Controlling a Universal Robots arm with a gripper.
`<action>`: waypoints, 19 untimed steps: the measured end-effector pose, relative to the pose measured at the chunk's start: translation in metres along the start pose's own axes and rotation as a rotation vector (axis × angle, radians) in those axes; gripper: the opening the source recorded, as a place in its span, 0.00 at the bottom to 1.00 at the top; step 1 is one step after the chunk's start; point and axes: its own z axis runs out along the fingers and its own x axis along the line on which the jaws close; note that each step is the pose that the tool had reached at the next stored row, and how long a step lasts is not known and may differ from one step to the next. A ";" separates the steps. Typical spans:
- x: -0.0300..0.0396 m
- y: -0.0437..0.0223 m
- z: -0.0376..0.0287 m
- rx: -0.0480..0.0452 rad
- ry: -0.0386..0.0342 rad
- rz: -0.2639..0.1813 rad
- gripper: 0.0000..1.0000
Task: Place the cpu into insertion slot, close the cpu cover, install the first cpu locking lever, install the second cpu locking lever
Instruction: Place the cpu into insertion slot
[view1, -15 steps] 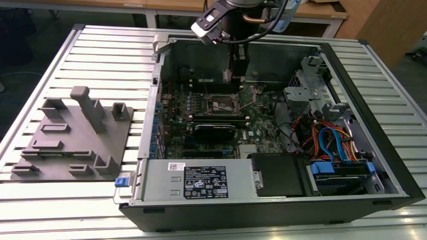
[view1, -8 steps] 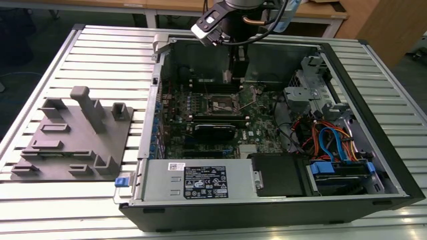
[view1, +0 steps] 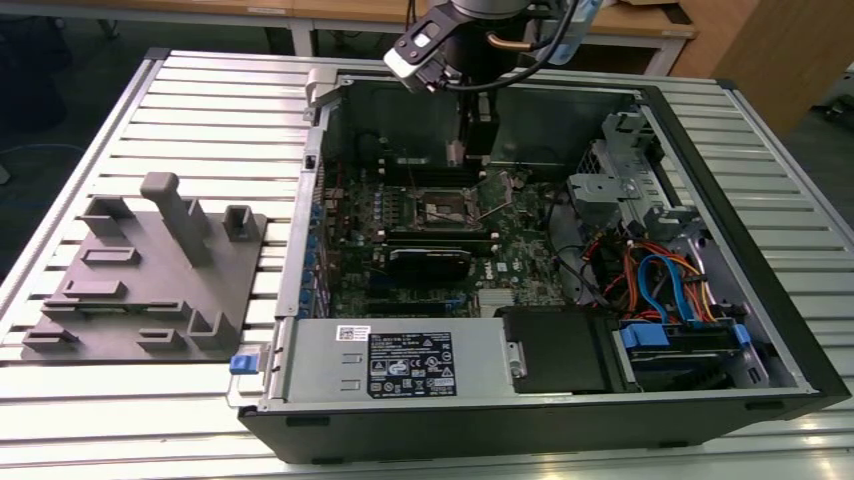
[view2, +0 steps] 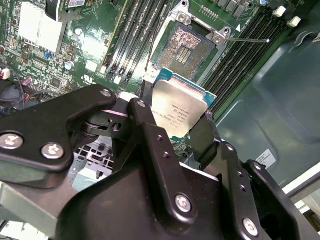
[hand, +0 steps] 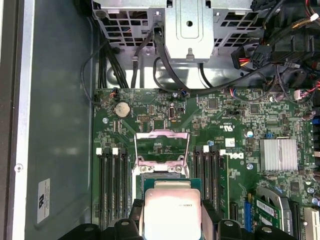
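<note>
Over the far half of the open case | gripper (view2: 172, 111) clamped on the cpu (hand: 172, 211) by two opposite edges, chip flat, unseated | insertion slot (view2: 182, 47) bare, close below, slightly offset | cpu cover (hand: 162, 133) raised open.

Room is left between the held chip (view2: 180, 110) and the uncovered socket (view2: 186, 47), which is flanked by memory slots (view2: 132, 42) and the raised cover (hand: 162, 145).
</note>
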 end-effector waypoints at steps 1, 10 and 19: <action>0.0000 0.0001 0.0001 0.0000 0.0004 0.000 0.54; 0.0001 0.0016 0.0008 0.0001 0.0054 0.000 0.54; 0.0001 0.0021 0.0009 0.0001 0.0056 0.000 0.54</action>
